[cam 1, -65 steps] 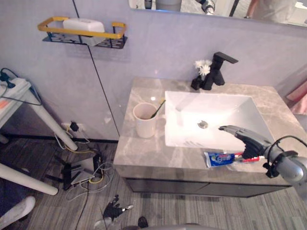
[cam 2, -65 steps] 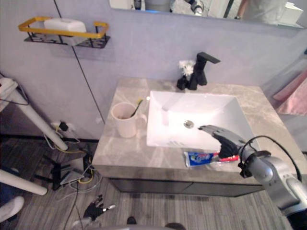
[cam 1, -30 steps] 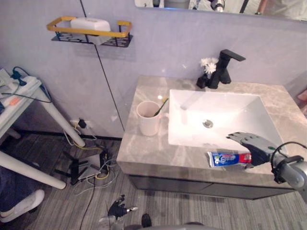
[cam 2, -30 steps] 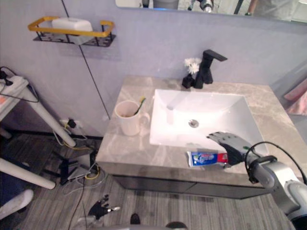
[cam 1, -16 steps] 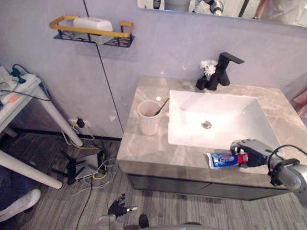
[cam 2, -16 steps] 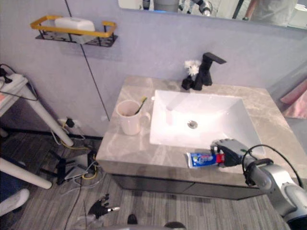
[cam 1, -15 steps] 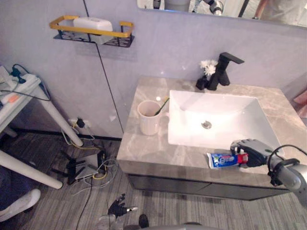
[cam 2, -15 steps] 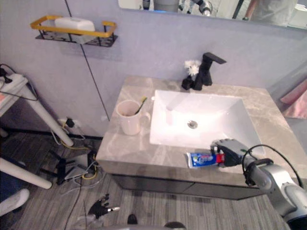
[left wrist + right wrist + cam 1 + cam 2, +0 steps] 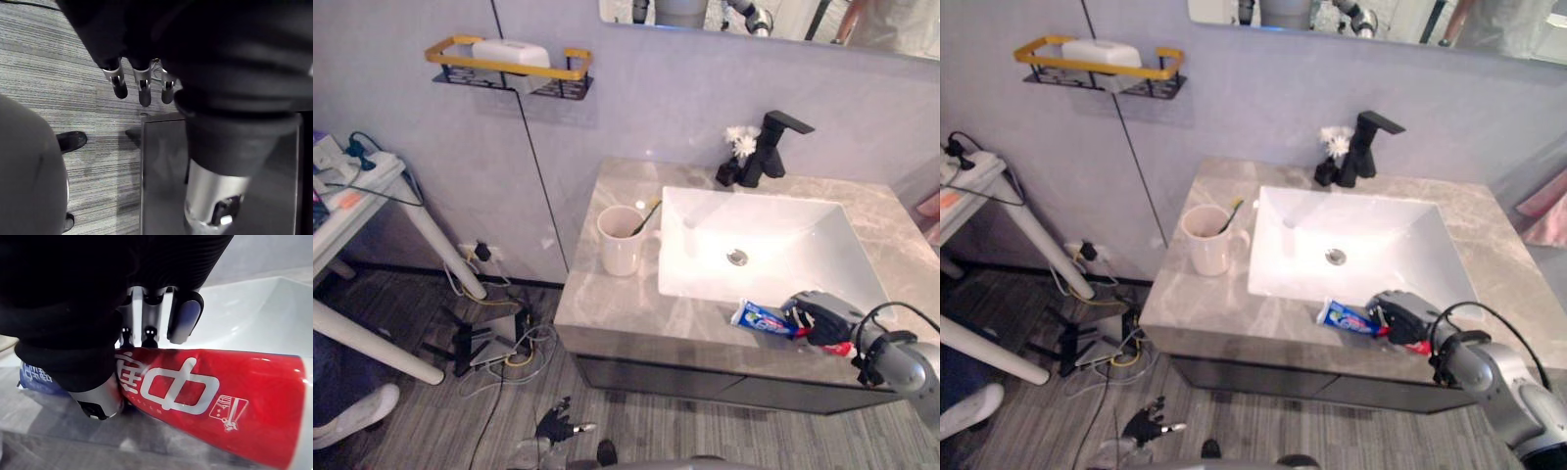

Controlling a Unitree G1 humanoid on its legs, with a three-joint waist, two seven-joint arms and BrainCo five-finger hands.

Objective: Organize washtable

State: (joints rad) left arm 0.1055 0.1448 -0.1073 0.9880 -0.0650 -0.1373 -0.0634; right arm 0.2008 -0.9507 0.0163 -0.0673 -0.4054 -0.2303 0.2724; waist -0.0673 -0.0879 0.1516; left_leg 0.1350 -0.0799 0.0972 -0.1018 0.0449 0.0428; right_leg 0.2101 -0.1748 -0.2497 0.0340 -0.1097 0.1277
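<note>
We find the tube (image 9: 1347,318) on the front strip of the counter (image 9: 607,294), at 5 o'clock from the sink (image 9: 783,235) and just beside its front rim. It lies slantwise, with its blue end toward 10 o'clock and its red end toward 4 o'clock. The right hand (image 9: 1400,315) is closed round the middle of the tube. In the right wrist view the fingers (image 9: 185,316) curl over the far side of the tube and the thumb (image 9: 98,401) presses on the near side. We cannot tell whether the blue end rests on the counter or hangs just clear of it.

The sink is white and rectangular, set into the grey marbled counter. At 12 o'clock from it stands a black tap (image 9: 766,147), with a small white flower (image 9: 740,140) touching its left side. At 9 o'clock from the sink, just beside the rim, a pale cup (image 9: 619,242) stands upright. A toothbrush (image 9: 642,216) leans out of it toward 2 o'clock.

On the wall at 10 o'clock, well apart from the counter, a yellow-railed shelf (image 9: 509,67) holds a white block (image 9: 511,52).

The left hand (image 9: 553,427) hangs low at 7 o'clock from the counter, above the grey floor (image 9: 49,58). Its fingers (image 9: 142,88) are straight and hold nothing
</note>
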